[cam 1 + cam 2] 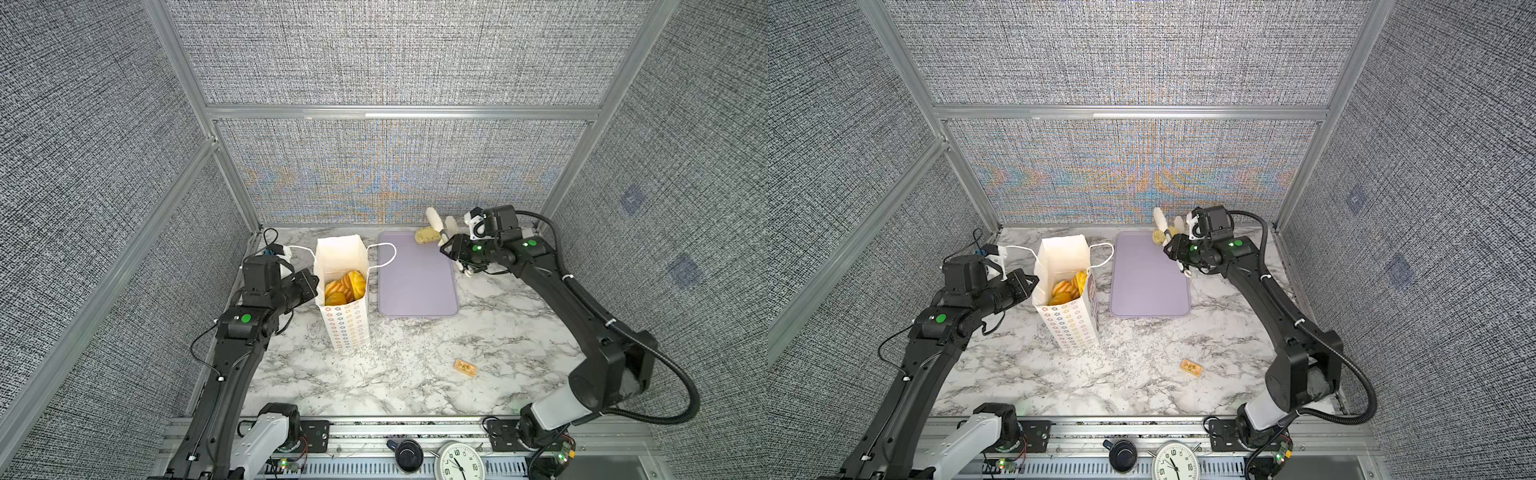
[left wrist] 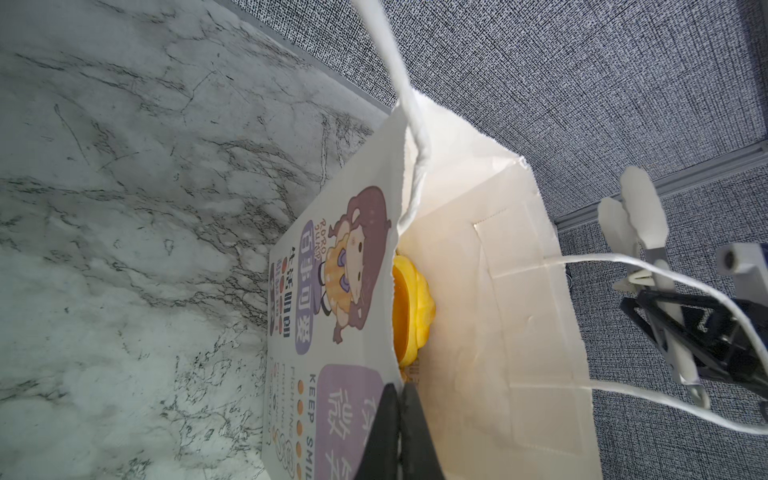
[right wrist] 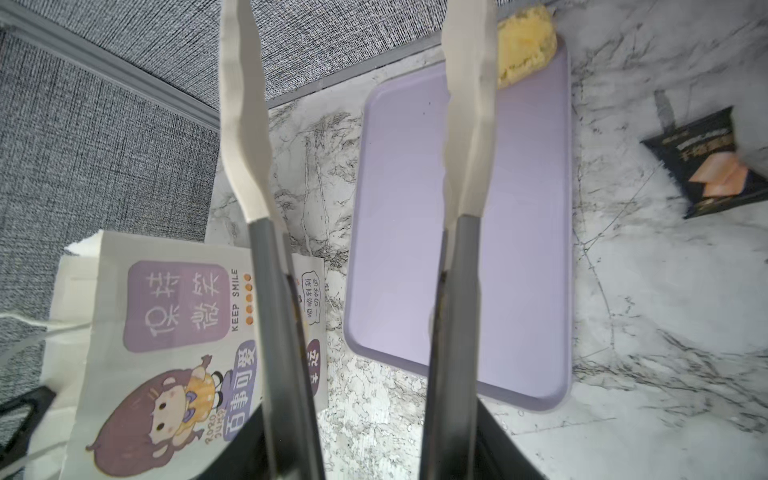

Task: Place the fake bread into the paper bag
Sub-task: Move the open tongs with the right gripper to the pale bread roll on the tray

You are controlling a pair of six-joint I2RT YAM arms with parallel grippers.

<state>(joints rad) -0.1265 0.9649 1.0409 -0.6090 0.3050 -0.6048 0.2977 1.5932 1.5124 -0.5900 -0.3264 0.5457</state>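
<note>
Right gripper (image 1: pixel 441 224) reaches for the bun (image 1: pixel 427 236) — fingers apart, empty.
Left gripper (image 2: pixel 399 399) pinches the paper bag (image 2: pixel 498 291) rim — next: lower, close on bun.

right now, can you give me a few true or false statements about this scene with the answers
The paper bag stands upright with fake bread inside. True.
The left gripper is pinched on the bag's rim. True.
The right gripper holds a bun. False: its jaws are open and empty, near the pale bun.
The lavender tray is empty. False: the pale bun sits at its far corner.
The tan packet lies on the tray. False: it lies on the marble table.
</note>
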